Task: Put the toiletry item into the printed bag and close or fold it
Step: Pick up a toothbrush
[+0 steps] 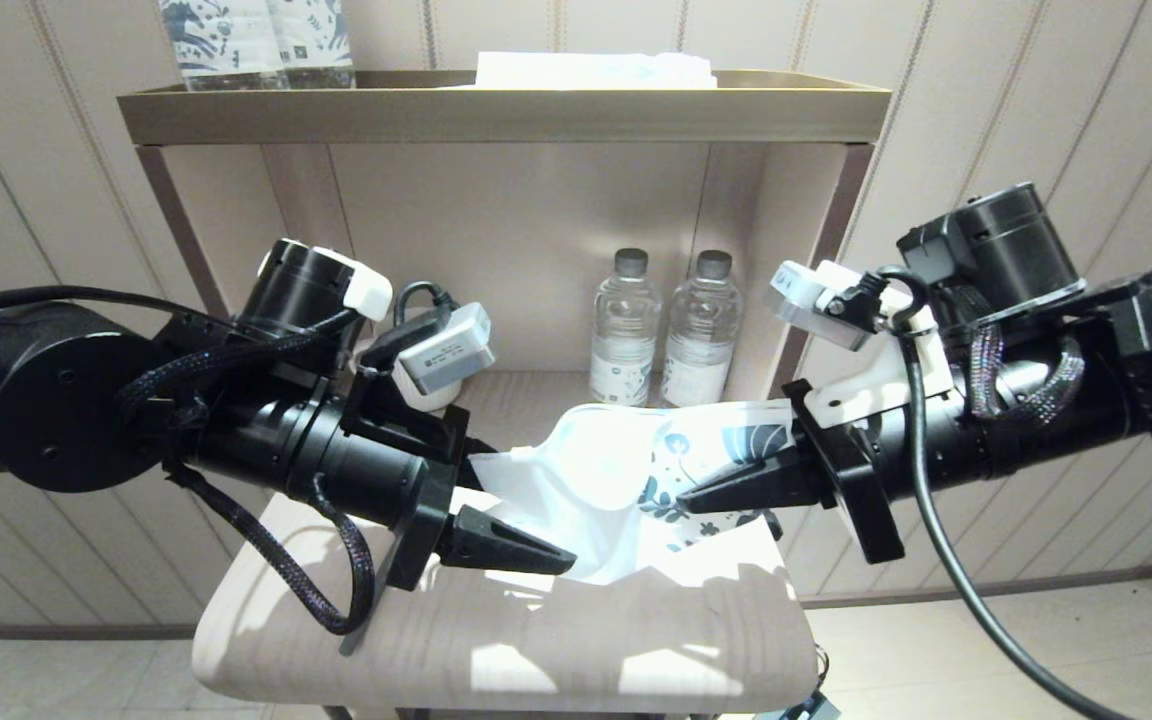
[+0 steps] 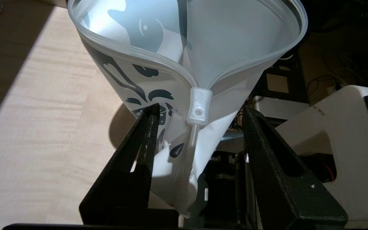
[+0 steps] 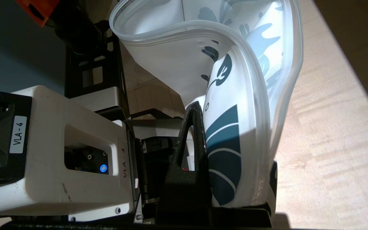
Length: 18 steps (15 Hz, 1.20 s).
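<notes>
The printed bag (image 1: pixel 616 480), white plastic with dark blue leaves, hangs in the air between my two grippers, above the pale stool top (image 1: pixel 536 640). Its zip mouth (image 2: pixel 203 38) gapes open. My right gripper (image 1: pixel 706 495) (image 3: pixel 235 134) is shut on the bag's printed end; one finger (image 3: pixel 193 127) presses its side and the other is hidden behind the plastic. My left gripper (image 1: pixel 526 505) (image 2: pixel 200 111) is open, its fingers spread either side of the bag's corner. The white zip slider (image 2: pixel 199 110) sits between them. The toothbrush is not in view.
Two water bottles (image 1: pixel 626 330) (image 1: pixel 701 325) stand in the open shelf behind the bag. On the shelf's top tray (image 1: pixel 496 110) are blue-patterned packs (image 1: pixel 256 40) and a folded white item (image 1: pixel 596 70). The stool's front edge lies just below the grippers.
</notes>
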{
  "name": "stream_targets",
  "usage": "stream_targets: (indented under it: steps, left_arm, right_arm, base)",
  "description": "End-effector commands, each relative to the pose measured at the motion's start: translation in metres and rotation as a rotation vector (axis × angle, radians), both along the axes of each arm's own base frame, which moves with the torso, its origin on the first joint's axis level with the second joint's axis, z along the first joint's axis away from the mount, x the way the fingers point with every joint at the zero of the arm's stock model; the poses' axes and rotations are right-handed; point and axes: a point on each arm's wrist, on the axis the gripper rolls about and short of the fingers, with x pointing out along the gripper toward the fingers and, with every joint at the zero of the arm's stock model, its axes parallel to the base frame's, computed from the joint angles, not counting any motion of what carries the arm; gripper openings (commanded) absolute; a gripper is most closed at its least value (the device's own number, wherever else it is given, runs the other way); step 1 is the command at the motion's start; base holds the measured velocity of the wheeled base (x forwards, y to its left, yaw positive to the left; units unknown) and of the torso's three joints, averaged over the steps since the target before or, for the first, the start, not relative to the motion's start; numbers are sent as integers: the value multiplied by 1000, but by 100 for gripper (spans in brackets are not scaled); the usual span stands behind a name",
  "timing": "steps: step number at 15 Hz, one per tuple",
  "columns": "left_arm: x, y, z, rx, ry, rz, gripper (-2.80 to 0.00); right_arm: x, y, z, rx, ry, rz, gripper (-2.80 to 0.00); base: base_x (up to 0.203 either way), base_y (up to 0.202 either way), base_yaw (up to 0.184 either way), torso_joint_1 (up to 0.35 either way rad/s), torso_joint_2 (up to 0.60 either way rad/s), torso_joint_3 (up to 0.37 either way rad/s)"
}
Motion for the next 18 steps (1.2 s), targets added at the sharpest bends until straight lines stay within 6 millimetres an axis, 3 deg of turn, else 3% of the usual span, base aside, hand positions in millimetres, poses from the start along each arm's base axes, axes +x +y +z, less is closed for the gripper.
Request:
stream_targets:
  steps: [1, 10, 17, 18]
  left_arm:
    - [0, 0, 1, -4, -3, -4, 0]
    - [-10, 13, 2, 40, -26, 74, 0]
    - [-22, 25, -3, 171, -70, 254, 0]
    - [-26, 29, -4, 193, -76, 287, -280]
  right_arm:
    - [-2, -2, 0, 2, -1, 2, -280]
    - [-19, -34, 9, 16, -38, -85, -280]
    - [-38, -56, 21, 40, -87, -139, -280]
    - [-39, -57, 22, 42, -89, -142, -280]
  base:
    - [0, 0, 0, 0, 0, 0]
    - [0, 0, 0, 0, 0, 0]
    - [0, 0, 0, 0, 0, 0]
    - [0, 0, 0, 0, 0, 0]
